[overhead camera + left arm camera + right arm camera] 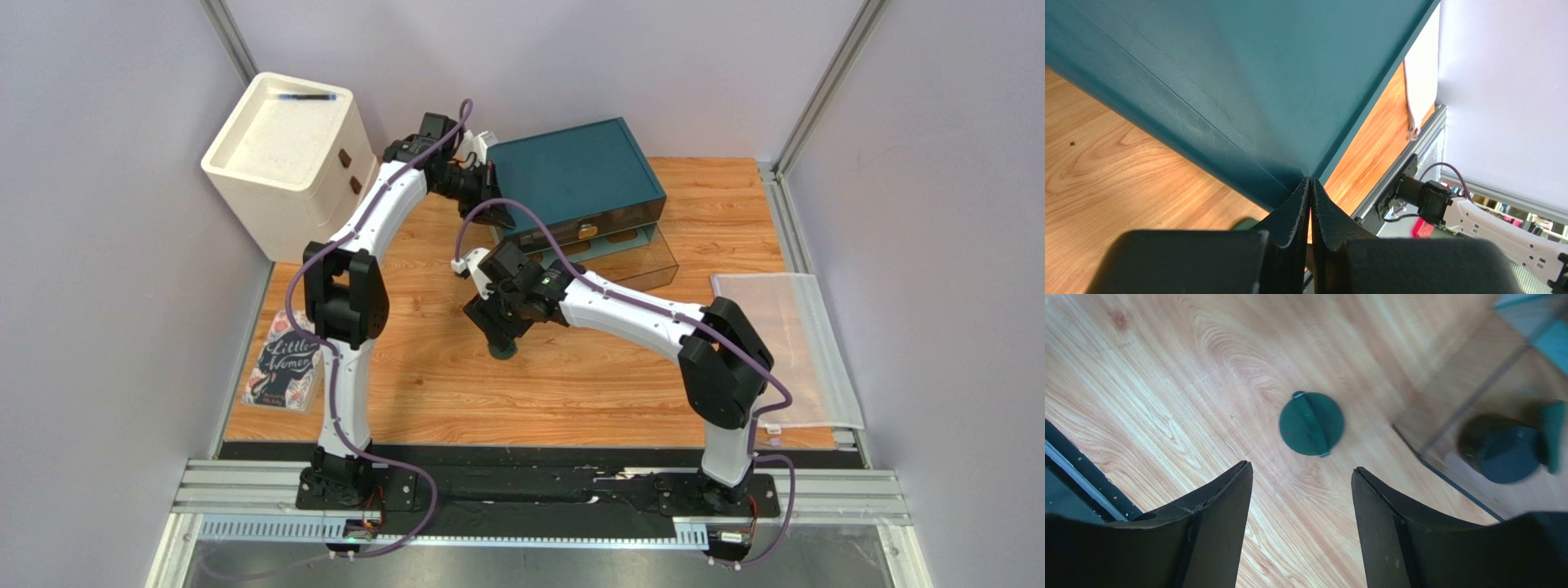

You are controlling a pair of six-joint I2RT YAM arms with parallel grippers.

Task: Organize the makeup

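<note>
Overhead and wrist views of the makeup-sorting task. The flat dark-green round compact lay alone on the wooden table, just beside the clear drawer drawn out from under the teal organiser box. A small black round jar already sat inside that drawer, which suggests that the compact was the next item to be stowed there. The right gripper hung above the compact with its jaws spread wide, wider than the disc. It held nothing and touched nothing, a stance suited to a descent around the disc's rim. The left gripper had its fingers pressed together, empty, with their tips at a corner of the teal box. This was probably to steady the box, although actual contact could not be confirmed.
</note>
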